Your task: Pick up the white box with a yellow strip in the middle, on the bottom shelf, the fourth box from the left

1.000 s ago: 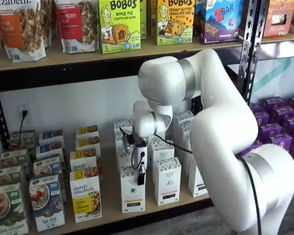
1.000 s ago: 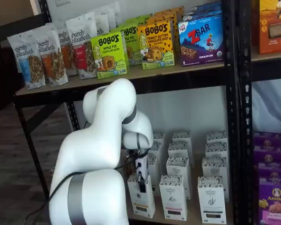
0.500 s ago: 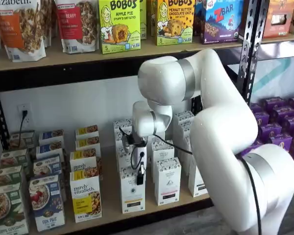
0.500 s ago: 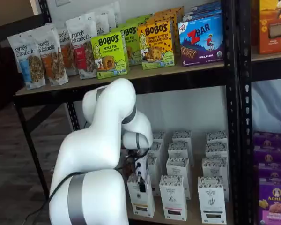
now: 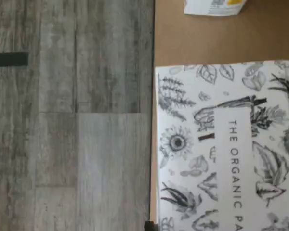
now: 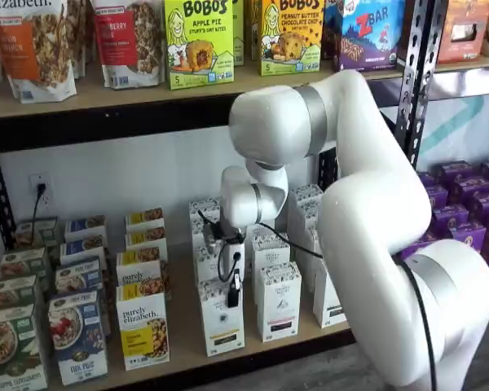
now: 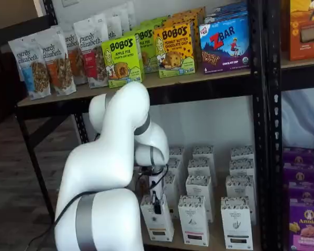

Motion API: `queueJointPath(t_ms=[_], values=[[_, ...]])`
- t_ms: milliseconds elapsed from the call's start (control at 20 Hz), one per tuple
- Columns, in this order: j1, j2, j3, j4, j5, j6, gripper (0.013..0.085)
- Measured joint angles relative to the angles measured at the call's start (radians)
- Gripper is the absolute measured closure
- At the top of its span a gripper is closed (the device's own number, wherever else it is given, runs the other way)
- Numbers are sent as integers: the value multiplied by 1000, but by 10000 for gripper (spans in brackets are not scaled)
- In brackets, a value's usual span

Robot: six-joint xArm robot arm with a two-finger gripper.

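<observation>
Two wooden shelves (image 6: 81,98), grey plank floor (image 5: 72,120)

You're looking at a glossy white arm (image 6: 367,212) of rounded segments with grey joint bands. A thin black cable (image 6: 420,326) runs along it to the black-fingered gripper (image 6: 233,297).

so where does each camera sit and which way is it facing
Wrist view: on the wrist, looking down on the white box top, the bottom shelf edge and the floor; a black fingertip just shows.
Shelf view: in front, facing the shelves; arm and gripper on the box.
Shelf view: in front at an angle; arm fills the foreground, gripper.
Both shelf views share the Bobo's boxes.
</observation>
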State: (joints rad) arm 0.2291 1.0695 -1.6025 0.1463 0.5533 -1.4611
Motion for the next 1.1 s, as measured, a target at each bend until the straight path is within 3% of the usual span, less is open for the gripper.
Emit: queueJointPath(t_ms=[200,750,1100], values=[[1,-30,39,33,3,-28,490],[11,-167,239,16,-54,-8,490],[26,-264,377,47,-83,-26,490]])
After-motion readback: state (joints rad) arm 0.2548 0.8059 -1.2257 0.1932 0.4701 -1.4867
